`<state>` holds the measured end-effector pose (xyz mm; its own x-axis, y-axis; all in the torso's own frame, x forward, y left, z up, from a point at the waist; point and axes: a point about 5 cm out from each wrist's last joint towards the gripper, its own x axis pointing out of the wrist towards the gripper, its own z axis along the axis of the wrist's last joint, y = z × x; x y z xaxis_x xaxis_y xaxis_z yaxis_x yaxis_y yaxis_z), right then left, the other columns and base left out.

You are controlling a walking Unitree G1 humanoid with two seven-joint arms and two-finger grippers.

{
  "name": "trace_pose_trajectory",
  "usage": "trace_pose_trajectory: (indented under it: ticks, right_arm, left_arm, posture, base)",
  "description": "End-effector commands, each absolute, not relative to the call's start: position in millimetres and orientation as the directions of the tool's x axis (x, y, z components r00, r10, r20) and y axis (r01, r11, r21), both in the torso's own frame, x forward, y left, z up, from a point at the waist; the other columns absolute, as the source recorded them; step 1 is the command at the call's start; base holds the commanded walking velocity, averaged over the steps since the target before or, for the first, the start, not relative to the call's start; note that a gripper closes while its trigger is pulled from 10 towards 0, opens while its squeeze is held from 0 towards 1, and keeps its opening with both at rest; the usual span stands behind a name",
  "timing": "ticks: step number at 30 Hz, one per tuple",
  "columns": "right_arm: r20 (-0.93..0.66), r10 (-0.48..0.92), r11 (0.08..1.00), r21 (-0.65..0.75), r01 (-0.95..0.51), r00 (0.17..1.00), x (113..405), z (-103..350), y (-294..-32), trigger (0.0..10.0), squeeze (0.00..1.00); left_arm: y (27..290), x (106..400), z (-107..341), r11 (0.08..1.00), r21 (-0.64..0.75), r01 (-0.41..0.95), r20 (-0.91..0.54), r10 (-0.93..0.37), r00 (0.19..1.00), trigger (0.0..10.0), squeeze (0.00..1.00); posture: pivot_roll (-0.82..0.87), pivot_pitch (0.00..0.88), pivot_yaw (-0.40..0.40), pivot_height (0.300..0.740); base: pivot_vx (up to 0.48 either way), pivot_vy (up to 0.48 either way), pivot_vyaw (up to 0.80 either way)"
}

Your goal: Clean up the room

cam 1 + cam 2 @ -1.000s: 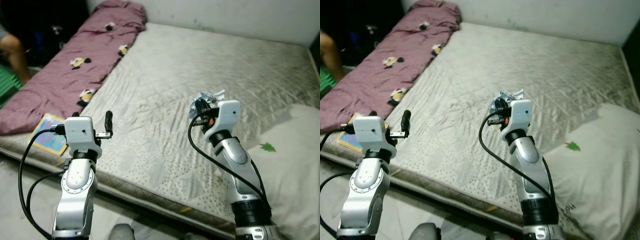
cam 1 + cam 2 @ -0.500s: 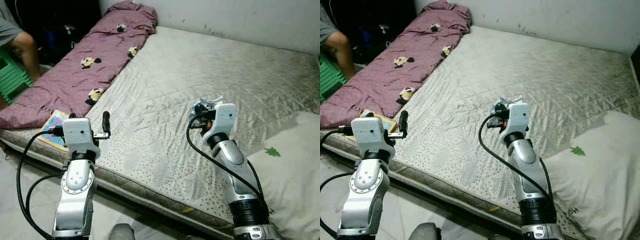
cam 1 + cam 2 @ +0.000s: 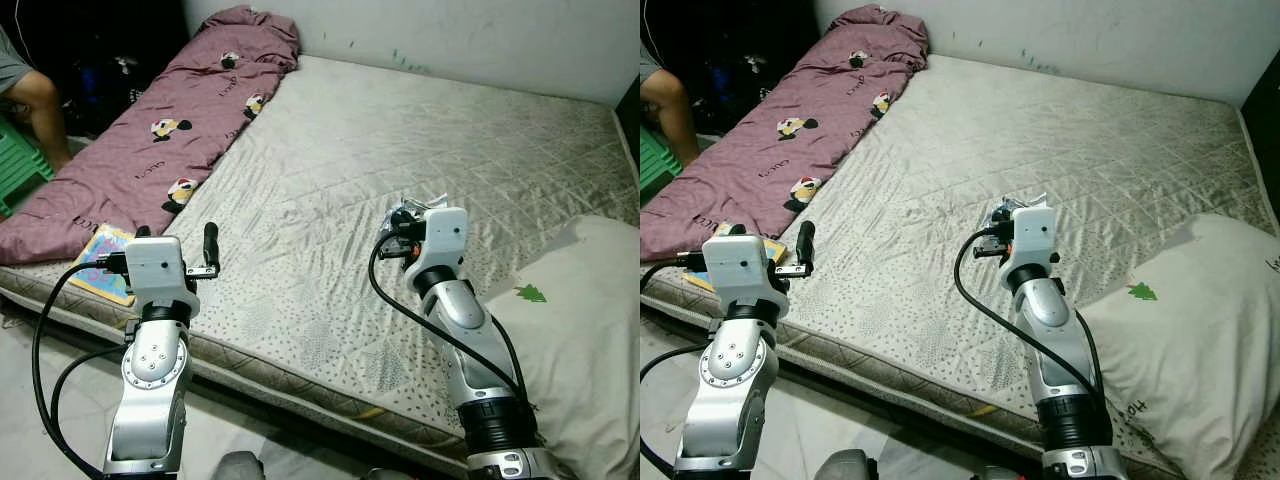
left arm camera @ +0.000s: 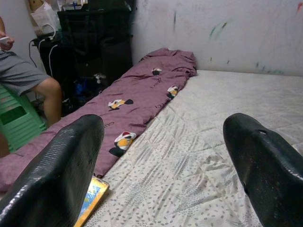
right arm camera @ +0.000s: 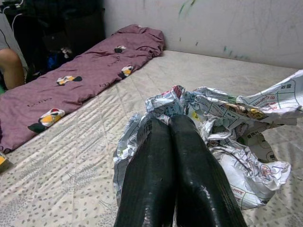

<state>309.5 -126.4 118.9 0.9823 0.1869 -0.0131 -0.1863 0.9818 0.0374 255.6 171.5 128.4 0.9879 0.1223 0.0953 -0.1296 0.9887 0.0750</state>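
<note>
My right gripper (image 5: 171,124) clamped tight on crumpled wrapper (image 5: 222,118) above mattress (image 3: 400,130); my left gripper (image 4: 165,156) spread wide, empty

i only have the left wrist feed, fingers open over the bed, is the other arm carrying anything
Observer: Yes. The right gripper is shut on a crumpled wrapper, printed foil or paper.
Operator: where is it relative to the bed
Observer: Held above the middle of the mattress, near its front half.
Operator: anything else on the bed i cant see
Observer: A white pillow with a small green tree print lies at the robot's right, beside the right arm.
</note>
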Motion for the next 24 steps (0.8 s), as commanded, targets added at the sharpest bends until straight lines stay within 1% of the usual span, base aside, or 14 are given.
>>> trace_pose_trajectory:
  ticks: [1, 5, 8, 11, 15, 18, 20, 24]
  right_arm:
    - [-0.014, 0.192, 0.980, 0.046, -0.191, 0.981, 309.1, 118.6, -127.7, 10.0, 0.00]
    - [-0.015, 0.181, 0.983, 0.006, -0.181, 0.983, 312.5, 119.3, -133.3, 10.0, 0.00]
    - [-0.015, 0.181, 0.983, 0.006, -0.181, 0.983, 312.5, 119.3, -133.3, 10.0, 0.00]
    - [-0.029, 0.175, 0.983, 0.053, -0.174, 0.984, 313.1, 117.3, -133.5, 10.0, 0.00]
    - [-0.033, 0.178, 0.982, 0.065, -0.176, 0.983, 312.8, 116.1, -130.9, 10.0, 0.00]
    - [-0.028, 0.181, 0.982, 0.064, -0.179, 0.983, 313.0, 116.7, -130.3, 10.0, 0.00]
    - [-0.026, 0.182, 0.982, 0.064, -0.180, 0.983, 313.3, 116.7, -130.5, 10.0, 0.00]
    - [-0.025, 0.180, 0.982, 0.062, -0.178, 0.983, 315.2, 117.2, -131.9, 10.0, 0.00]
  left_arm:
    - [172.5, 254.2, 126.1, 0.988, 0.065, -0.138, 0.082, 0.132, 0.988, 10.0, 0.00]
    - [170.8, 255.2, 127.2, 0.990, 0.058, -0.130, 0.083, 0.125, 0.989, 10.0, 0.00]
    - [170.8, 255.2, 127.2, 0.990, 0.058, -0.130, 0.083, 0.125, 0.989, 10.0, 0.00]
    - [172.0, 254.5, 126.9, 0.990, 0.048, -0.132, 0.075, 0.128, 0.989, 10.0, 0.00]
    - [170.7, 255.9, 127.1, 0.991, 0.021, -0.131, 0.063, 0.130, 0.990, 10.0, 0.00]
    - [170.1, 256.4, 127.5, 0.992, 0.021, -0.125, 0.067, 0.124, 0.990, 10.0, 0.00]
    - [169.9, 256.5, 127.5, 0.992, 0.022, -0.122, 0.068, 0.120, 0.990, 10.0, 0.00]
    - [169.4, 257.8, 128.2, 0.993, 0.018, -0.119, 0.068, 0.117, 0.991, 10.0, 0.00]
  posture:
    - [0.00, 0.027, 0.002, 0.740]
    - [0.00, 0.024, 0.001, 0.740]
    - [0.00, 0.024, 0.001, 0.740]
    - [0.00, 0.024, 0.001, 0.740]
    - [0.01, 0.021, -0.001, 0.740]
    - [0.01, 0.020, 0.000, 0.740]
    - [0.01, 0.020, 0.000, 0.740]
    - [0.01, 0.033, 0.000, 0.740]
  base:
    - [0.000, 0.000, 0.00]
    - [0.000, 0.000, 0.00]
    - [0.000, 0.000, 0.00]
    - [0.000, 0.000, 0.00]
    - [0.000, 0.000, -0.72]
    - [0.000, 0.302, -0.80]
    - [0.000, 0.424, -0.48]
    - [0.000, 0.435, 0.00]
